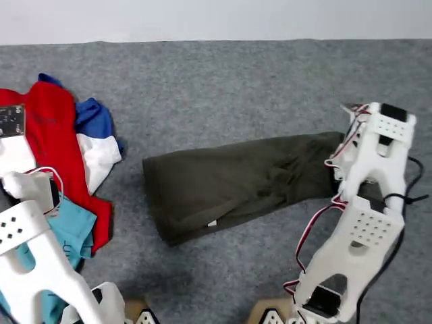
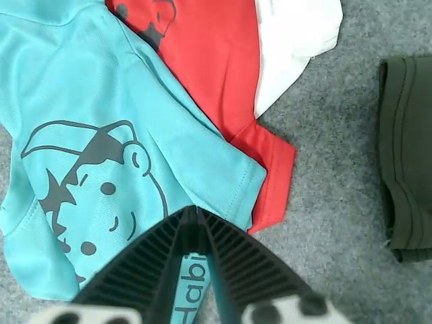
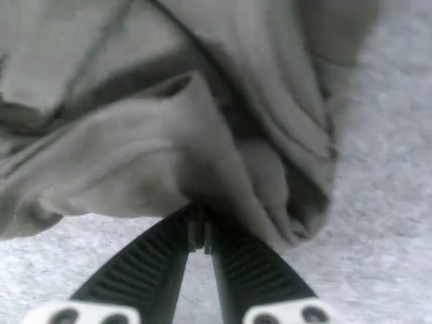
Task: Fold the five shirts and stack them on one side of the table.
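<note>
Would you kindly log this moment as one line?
left gripper shut over teal shirt | right gripper shut at olive shirt edge

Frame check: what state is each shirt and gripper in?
olive shirt: partly folded, one end bunched
teal shirt: unfolded, atop red
red shirt: unfolded
white shirt: crumpled
blue shirt: crumpled
left gripper: shut, over teal shirt
right gripper: shut on olive shirt

Grey felt-like table cover (image 1: 236, 88), pale plain strip (image 1: 216, 20) behind, perhaps a wall, even light
</note>
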Tool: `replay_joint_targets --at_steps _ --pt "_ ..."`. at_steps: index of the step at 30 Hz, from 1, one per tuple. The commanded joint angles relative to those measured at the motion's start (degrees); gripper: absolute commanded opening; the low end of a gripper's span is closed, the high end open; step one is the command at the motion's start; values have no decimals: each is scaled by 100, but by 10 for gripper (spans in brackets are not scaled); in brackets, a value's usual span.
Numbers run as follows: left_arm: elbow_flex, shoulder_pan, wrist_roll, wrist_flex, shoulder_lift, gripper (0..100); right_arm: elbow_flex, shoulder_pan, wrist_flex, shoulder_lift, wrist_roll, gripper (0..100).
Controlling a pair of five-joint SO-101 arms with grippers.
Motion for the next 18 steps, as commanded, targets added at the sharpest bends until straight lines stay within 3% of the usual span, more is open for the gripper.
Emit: replay_joint_targets --at_steps 1,12,18 --pt "-31 -18 0 9 -149 2 -79 189 233 -207 132 10" --pt "-22 0 0 9 -132 2 -343 -145 532 -1288 281 10" --pt "-22 0 0 35 -149 2 -343 -497 -22 -971 255 10"
